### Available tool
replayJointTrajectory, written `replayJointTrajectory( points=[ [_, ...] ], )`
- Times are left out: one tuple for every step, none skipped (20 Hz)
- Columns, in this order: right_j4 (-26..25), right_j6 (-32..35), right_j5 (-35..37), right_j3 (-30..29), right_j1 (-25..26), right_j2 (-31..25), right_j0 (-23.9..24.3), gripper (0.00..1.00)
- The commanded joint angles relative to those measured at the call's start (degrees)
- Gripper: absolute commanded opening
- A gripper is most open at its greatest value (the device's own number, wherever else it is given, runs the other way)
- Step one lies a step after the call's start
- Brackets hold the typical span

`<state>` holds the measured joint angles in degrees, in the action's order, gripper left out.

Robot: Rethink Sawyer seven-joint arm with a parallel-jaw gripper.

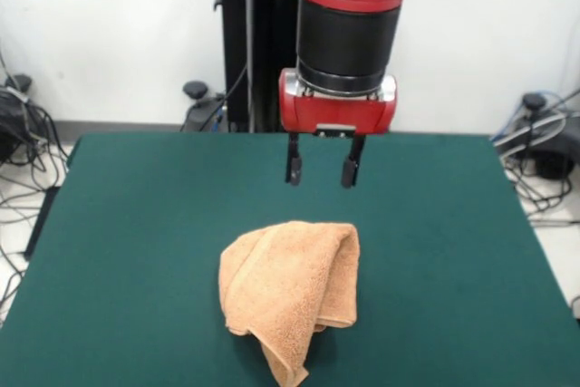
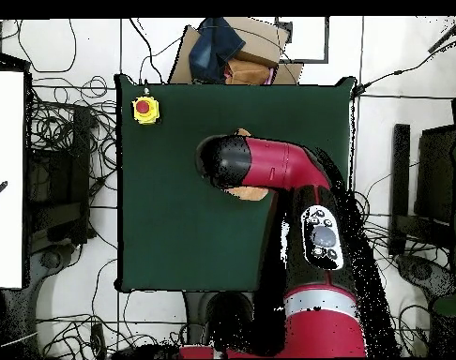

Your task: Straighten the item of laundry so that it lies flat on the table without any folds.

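light: bright, even, diffuse | shadows: faint, soft under towel (image 1: 288, 292) | glare: none | focus: slightly soft

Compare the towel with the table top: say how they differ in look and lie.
The towel is peach-orange and fluffy; the table is dark green and smooth. The towel is bunched and folded over itself; the table lies flat. The towel is far smaller, covering only a patch of the table. The open gripper hangs above both.

Peach towel (image 1: 290, 292) crumpled, folded over, mid green table (image 1: 136, 224).
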<state>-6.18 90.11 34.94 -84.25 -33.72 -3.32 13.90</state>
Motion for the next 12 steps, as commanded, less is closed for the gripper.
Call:
replayJointTrajectory(
  points=[
    [-2.9, -0.7, 2.6, 4.7, 5.9, -4.9, -0.5, 1.00],
    [-3.1, -0.4, 2.3, 5.4, 6.5, -4.5, -0.7, 1.00],
    [-3.3, 0.4, 1.5, 5.6, 7.1, -3.8, -0.9, 1.00],
    [-3.5, 1.2, 0.8, 5.8, 7.7, -3.1, -1.2, 1.00],
    [-4.0, 1.3, -0.7, 5.3, 7.8, -2.8, -1.1, 1.00],
    [-4.5, 1.3, -2.1, 4.7, 7.9, -2.6, -1.0, 1.00],
    [-4.5, 1.5, -3.0, 4.1, 7.8, -2.7, -0.8, 1.00],
    [-4.5, 1.6, -3.8, 3.6, 7.6, -2.7, -0.7, 1.00],
    [-5.3, 1.0, -5.6, 1.4, 6.9, -3.0, -0.2, 1.00],
    [-5.7, 0.9, -6.8, 0.5, 6.8, -3.1, -0.1, 1.00],
    [-6.0, 0.8, -7.3, 0.1, 6.9, -3.2, -0.1, 1.00],
    [-6.4, 0.7, -7.9, -0.3, 7.0, -3.3, -0.1, 1.00]
  ],
)
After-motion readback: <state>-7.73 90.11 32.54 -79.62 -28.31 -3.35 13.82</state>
